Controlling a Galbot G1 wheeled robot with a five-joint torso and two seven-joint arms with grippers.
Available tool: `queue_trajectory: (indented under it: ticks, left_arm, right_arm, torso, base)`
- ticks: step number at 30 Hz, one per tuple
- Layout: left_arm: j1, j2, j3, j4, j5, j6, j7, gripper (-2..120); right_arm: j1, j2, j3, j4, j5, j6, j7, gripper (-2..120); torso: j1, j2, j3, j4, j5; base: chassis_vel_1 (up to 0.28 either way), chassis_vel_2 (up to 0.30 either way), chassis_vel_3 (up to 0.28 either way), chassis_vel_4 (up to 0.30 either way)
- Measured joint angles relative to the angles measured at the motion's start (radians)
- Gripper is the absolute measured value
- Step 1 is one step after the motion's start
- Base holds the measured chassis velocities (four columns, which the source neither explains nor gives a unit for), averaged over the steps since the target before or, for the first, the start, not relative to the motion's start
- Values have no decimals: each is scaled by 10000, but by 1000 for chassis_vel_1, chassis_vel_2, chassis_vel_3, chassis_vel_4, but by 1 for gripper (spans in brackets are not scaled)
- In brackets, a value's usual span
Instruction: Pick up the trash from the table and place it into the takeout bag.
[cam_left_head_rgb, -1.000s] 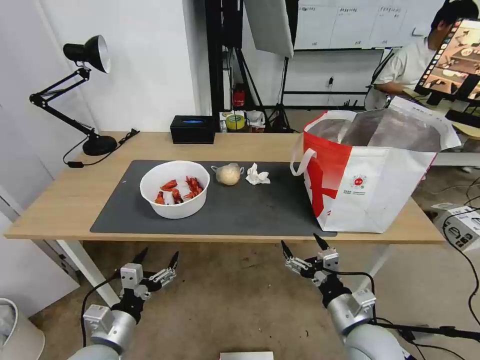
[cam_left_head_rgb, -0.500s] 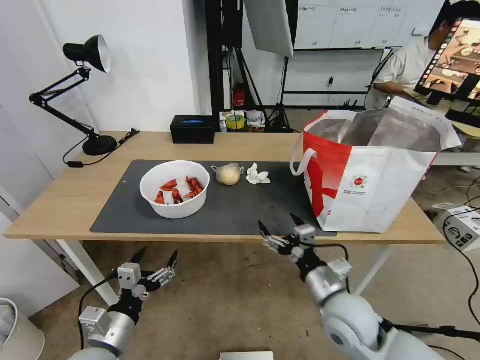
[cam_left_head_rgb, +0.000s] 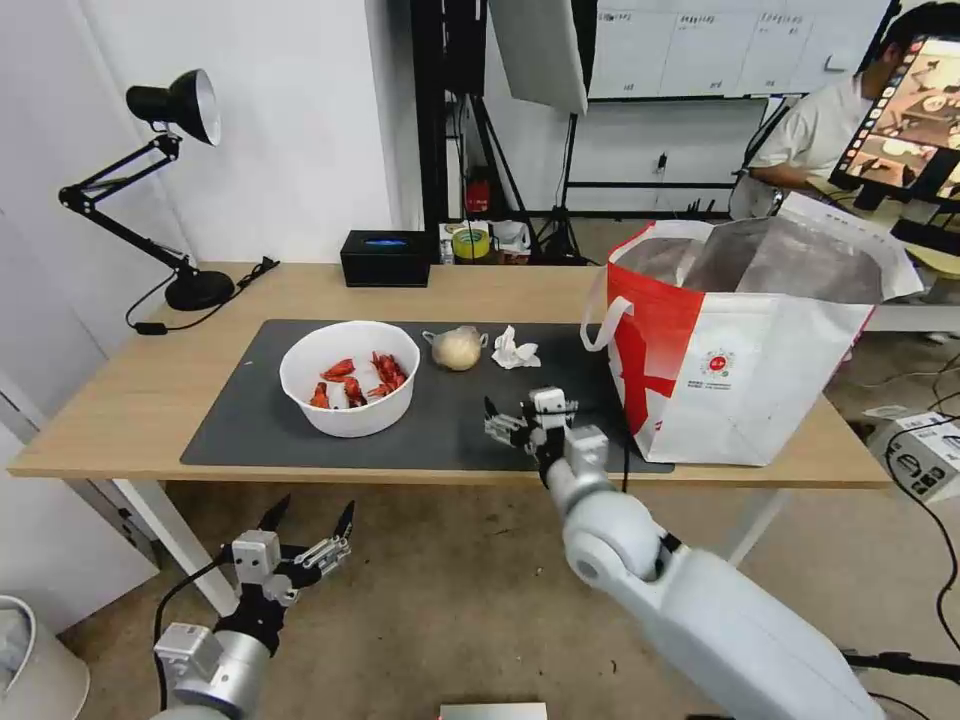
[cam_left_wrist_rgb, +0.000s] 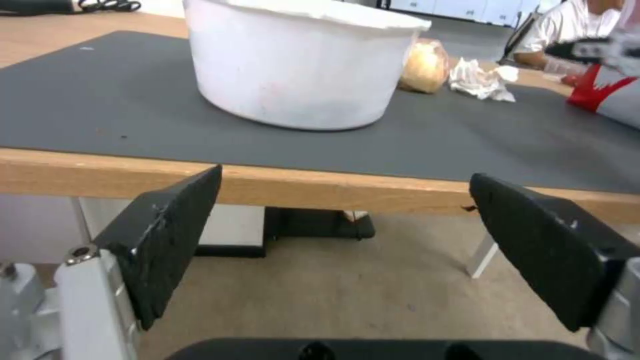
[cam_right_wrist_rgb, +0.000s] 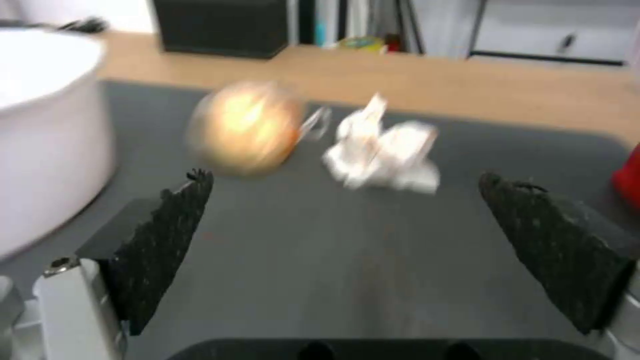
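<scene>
On the dark mat (cam_left_head_rgb: 260, 420) of the table (cam_left_head_rgb: 150, 390) stand a white bowl (cam_left_head_rgb: 348, 378) of red shells, a knotted clear bag (cam_left_head_rgb: 457, 348) with a yellowish lump, and a crumpled tissue (cam_left_head_rgb: 515, 350). The takeout bag (cam_left_head_rgb: 740, 350) stands open at the table's right end. My right gripper (cam_left_head_rgb: 528, 412) hovers open over the mat's front part, short of the tissue (cam_right_wrist_rgb: 383, 150) and the knotted bag (cam_right_wrist_rgb: 247, 127). Open as well, my left gripper (cam_left_head_rgb: 310, 520) hangs in front of the table's front edge, facing the bowl (cam_left_wrist_rgb: 300, 65).
A black desk lamp (cam_left_head_rgb: 198, 290) stands at the table's far left. A black box (cam_left_head_rgb: 385, 258) sits at the back edge, with a yellow tape roll (cam_left_head_rgb: 470, 243) behind it. A white bin (cam_left_head_rgb: 30, 660) stands on the floor at the left.
My right gripper has risen from in front of the table's front edge and moved forward and left over the mat, towards the tissue. The left gripper has barely moved.
</scene>
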Motion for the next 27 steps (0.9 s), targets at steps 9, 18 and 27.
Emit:
queue_trajectory:
  ticks: [9, 18, 27]
  left_arm:
    - [48, -246, 50, -30, 145, -47, 32, 100]
    - [53, -255, 21, 16, 155, -135, 46, 100]
    - [-26, -297, 76, 97, 155, -167, 51, 100]
  right_arm:
    - [1722, 1305, -114, -2237, 979, -553, 1613, 100]
    - [2479, 2141, -230, -3698, 1029, -679, 2065, 100]
    - [3006, 2792, -296, -5059, 1345, -974, 2286, 100]
  torso:
    - [0, -1, 1, 1, 1]
    - [1, 0, 0, 1, 1]
    - [1, 0, 0, 0, 2]
  base:
    - [0, 0, 0, 0]
    - [0, 0, 0, 0]
    - [0, 0, 0, 0]
